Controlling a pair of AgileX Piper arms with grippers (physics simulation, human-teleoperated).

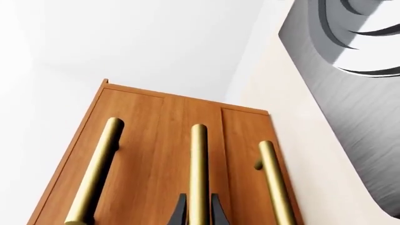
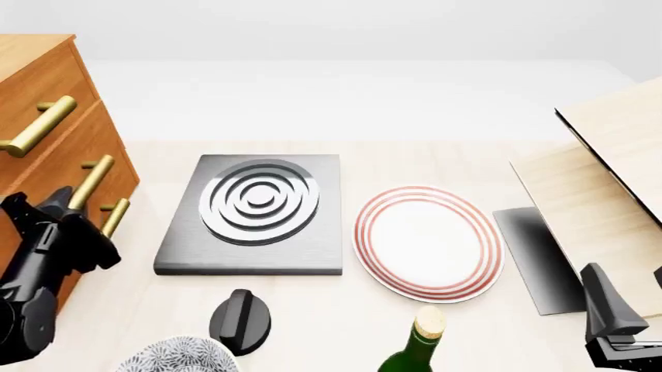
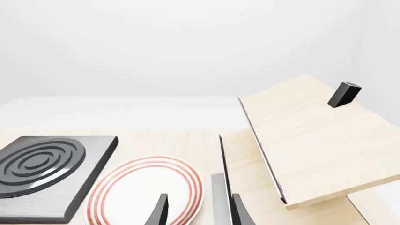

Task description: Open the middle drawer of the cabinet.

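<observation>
The cabinet (image 1: 156, 140) is orange-brown wood with three brass bar handles and stands at the left edge of the front view as cabinet (image 2: 42, 93). The middle drawer (image 1: 181, 140) sits flush with the other two drawer fronts. Its brass handle (image 1: 198, 159) runs between the two black fingers of my left gripper (image 1: 198, 201), which press against both sides of it. From the front, the left gripper (image 2: 67, 203) sits at that middle handle (image 2: 91, 182). My right gripper (image 3: 198, 208) is open and holds nothing, low at the near right.
A grey burner plate with concentric rings (image 2: 253, 209) lies beside the cabinet. To its right is a red-rimmed white plate (image 2: 429, 240). A black knob (image 2: 240, 316), a patterned bowl (image 2: 176, 358) and a green bottle (image 2: 414, 349) stand near the front. A tilted pale wooden board (image 2: 621, 139) is at the right.
</observation>
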